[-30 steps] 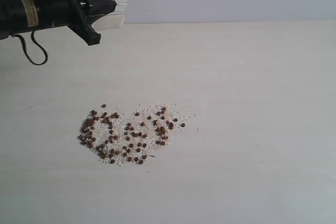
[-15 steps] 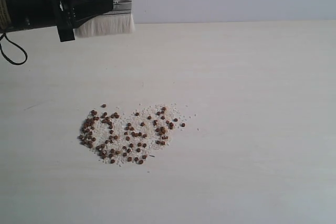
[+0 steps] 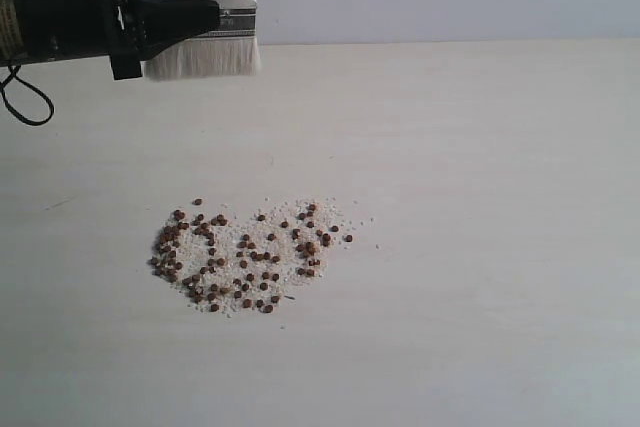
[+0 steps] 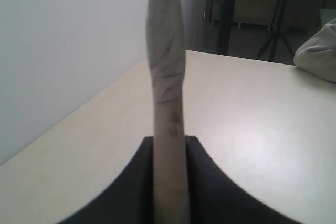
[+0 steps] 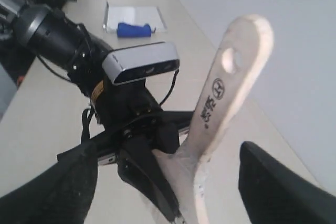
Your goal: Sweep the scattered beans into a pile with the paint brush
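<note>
As the left gripper point(image 3: 203, 19), at the exterior view's upper left, clamps the paint brush point(image 3: 213, 47) bristles-down, the beans point(image 3: 245, 257) lie well below, centre-left. The right gripper point(image 5: 176, 184) gapes wide, gripping nothing.

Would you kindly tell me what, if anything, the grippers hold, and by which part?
The left gripper holds the paint brush by the lower part of its wooden handle, near the ferrule. The right gripper is open, holding nothing.

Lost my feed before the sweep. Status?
Left gripper shut on paint brush, bristles down, far left. Right gripper open near the handle. Beans loosely spread mid-table, brush not on them. Nothing between.
</note>
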Robot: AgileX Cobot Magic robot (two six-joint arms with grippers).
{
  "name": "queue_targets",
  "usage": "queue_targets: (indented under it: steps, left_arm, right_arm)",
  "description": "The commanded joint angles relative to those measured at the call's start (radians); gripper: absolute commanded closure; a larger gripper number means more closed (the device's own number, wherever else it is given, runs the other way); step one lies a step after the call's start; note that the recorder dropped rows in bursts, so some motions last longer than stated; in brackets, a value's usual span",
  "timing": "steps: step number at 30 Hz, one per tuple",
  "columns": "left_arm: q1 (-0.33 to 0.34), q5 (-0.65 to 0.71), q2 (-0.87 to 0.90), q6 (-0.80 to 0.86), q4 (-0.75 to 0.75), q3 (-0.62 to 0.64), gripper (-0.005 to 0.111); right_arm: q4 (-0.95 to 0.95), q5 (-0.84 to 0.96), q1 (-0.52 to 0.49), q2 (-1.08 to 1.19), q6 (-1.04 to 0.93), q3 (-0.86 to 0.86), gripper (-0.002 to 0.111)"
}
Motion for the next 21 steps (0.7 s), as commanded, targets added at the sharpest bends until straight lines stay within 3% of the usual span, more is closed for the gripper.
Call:
queue_targets:
  steps: [1, 7, 21]
  left_arm:
    - [-0.004, -0.017, 0.0, -0.009, -0.015, -0.007, 0.107]
    - [-0.024, -0.017, 0.0, -0.018, -0.017, -0.007, 0.107]
    - [-0.071, -0.017, 0.0, -0.002, -0.012, -0.007, 0.107]
  right_arm:
    - [0.205, 0.07, -0.027, 0.057, -0.109, 0.016, 0.039]
    - [0.323, 0.109, -0.023, 0.138, -0.166, 0.016, 0.039]
    - [0.323, 0.139, -0.023, 0.191, -0.179, 0.014, 0.043]
